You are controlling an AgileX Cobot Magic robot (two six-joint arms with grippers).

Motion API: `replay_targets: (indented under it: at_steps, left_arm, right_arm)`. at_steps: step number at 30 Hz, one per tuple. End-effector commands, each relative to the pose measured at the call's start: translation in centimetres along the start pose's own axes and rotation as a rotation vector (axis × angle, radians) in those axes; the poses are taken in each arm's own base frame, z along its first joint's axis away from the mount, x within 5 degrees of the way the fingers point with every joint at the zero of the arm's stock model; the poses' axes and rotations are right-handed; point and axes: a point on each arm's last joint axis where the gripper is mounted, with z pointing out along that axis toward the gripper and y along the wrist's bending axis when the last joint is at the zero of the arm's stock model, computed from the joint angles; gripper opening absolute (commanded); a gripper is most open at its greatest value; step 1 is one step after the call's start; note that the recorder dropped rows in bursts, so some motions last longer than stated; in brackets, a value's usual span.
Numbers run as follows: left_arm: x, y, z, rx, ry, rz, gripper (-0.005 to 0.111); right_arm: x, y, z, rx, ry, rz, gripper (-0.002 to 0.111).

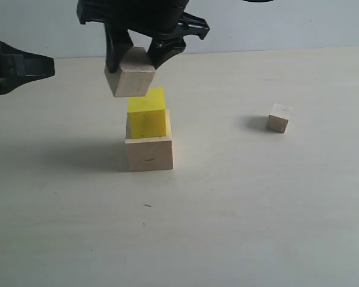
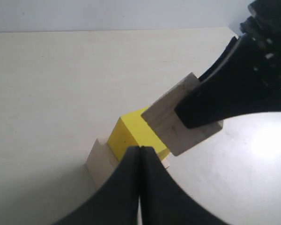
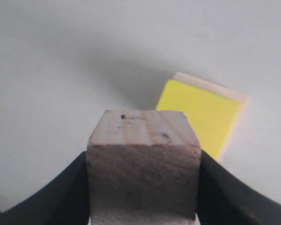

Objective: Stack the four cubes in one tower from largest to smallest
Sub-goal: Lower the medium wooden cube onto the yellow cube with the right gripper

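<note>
Two cubes are stacked so far: the yellow cube (image 1: 147,113) sits on the large wood cube (image 1: 148,153) near the middle of the table (image 1: 239,215). We've got the medium wood cube (image 1: 130,75) pinched between the fingers of the right gripper (image 1: 137,63), which reaches in from the top of the exterior view. It hangs clear of the stack, not touching it. The bit that matters for us: the yellow top lies below the held cube and a little to the right in the exterior view, so we reckon it needs a small sideways shift before coming down. The held cube also looks tilted and twisted against the yellow one's edges, so we'd square it up or it could land on a corner. The left gripper (image 2: 139,161) is off at the left, fingers pressed together on nothing. The small wood cube (image 1: 279,117) sits well apart on the right, on the right arm's side
</note>
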Motion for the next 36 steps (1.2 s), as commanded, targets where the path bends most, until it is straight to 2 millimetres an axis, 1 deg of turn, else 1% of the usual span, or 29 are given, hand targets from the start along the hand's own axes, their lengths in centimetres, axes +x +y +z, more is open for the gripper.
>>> replay_targets:
  at_steps: [1,8,10,15,23,27,30,33,36]
  left_arm:
    - [0.0,0.0,-0.1,-0.005,-0.009,0.002,0.0]
    - [0.0,0.0,-0.1,-0.003,-0.008,-0.002,0.0]
    - [0.0,-0.1,-0.1,0.0,-0.007,-0.002,0.0]
    - [0.0,-0.2,-0.1,0.01,-0.004,-0.002,0.0]
    - [0.0,-0.2,-0.1,0.019,-0.001,-0.002,0.0]
    - [0.0,-0.2,-0.1,0.019,-0.001,-0.002,0.0]
    - [0.0,-0.2,-0.1,0.019,-0.001,-0.002,0.0]
    - [0.0,-0.2,-0.1,0.018,-0.001,-0.002,0.0]
    - [0.0,-0.2,-0.1,0.015,-0.002,-0.002,0.0]
  right_arm:
    - [-0.4,-0.8,-0.2,0.102,-0.042,0.093,0.0]
    - [-1.4,-0.1,-1.1,0.064,-0.092,0.177,0.0]
    - [-1.6,0.0,-1.0,0.059,-0.097,0.184,0.0]
    - [-1.8,-0.2,0.2,0.058,-0.073,0.193,0.0]
    - [-1.6,0.1,0.4,0.098,-0.083,0.159,0.0]
    - [-1.1,1.4,0.4,0.09,-0.08,0.107,0.0]
    - [-1.3,0.9,0.3,0.148,-0.1,0.073,0.0]
    - [-1.2,1.2,-0.3,0.126,-0.104,0.071,0.0]
    - [-1.2,1.0,-0.2,0.146,-0.105,0.048,0.0]
